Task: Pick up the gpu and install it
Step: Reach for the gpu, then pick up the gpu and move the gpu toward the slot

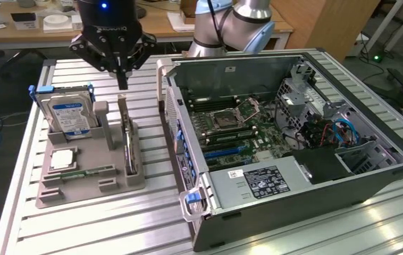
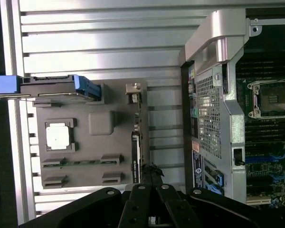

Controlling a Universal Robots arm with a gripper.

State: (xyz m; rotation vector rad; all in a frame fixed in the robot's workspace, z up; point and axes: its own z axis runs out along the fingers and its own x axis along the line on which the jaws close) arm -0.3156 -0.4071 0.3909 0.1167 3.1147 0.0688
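While the gpu point(image 1: 127, 139) is standing on its long edge in a narrow slot of the grey holder point(image 1: 51, 197), the tool point(image 1: 122, 84) is hanging above it, fingers pressed together with nothing between them, clear of the card. In the exterior view it is hovering over the end where the silvery bracket is rising. From the wrist the gpu point(image 2: 136, 156) is showing as a thin dark strip along the holder point(image 2: 100, 124), and the tool point(image 2: 152, 172) is reaching in close to that strip, though I cannot tell which part of the card it is over.

Standing upright, the card is offering its thin top edge upward, which I judge is giving a narrow pinch something to close on. The hard drive point(image 1: 70, 118) is likewise standing in its own pocket, seen edge-on from the wrist point(image 2: 57, 88), while the processor chip point(image 1: 61, 158) is lying flat in a shallow recess and the memory stick point(image 1: 81, 172) is standing on its long edge between slotted posts. Each part is sitting in a seat shaped for it, so nothing is sliding about on the slatted counter point(image 1: 81, 228).

Just beside the holder, the computer case point(image 1: 258, 69) is lying on its side with the panel off and the motherboard point(image 1: 244, 127) facing up, probably so a card can be coming down from above.

Counting: one gpu, one hard drive, one chip, one memory stick, one holder, one case, one tool
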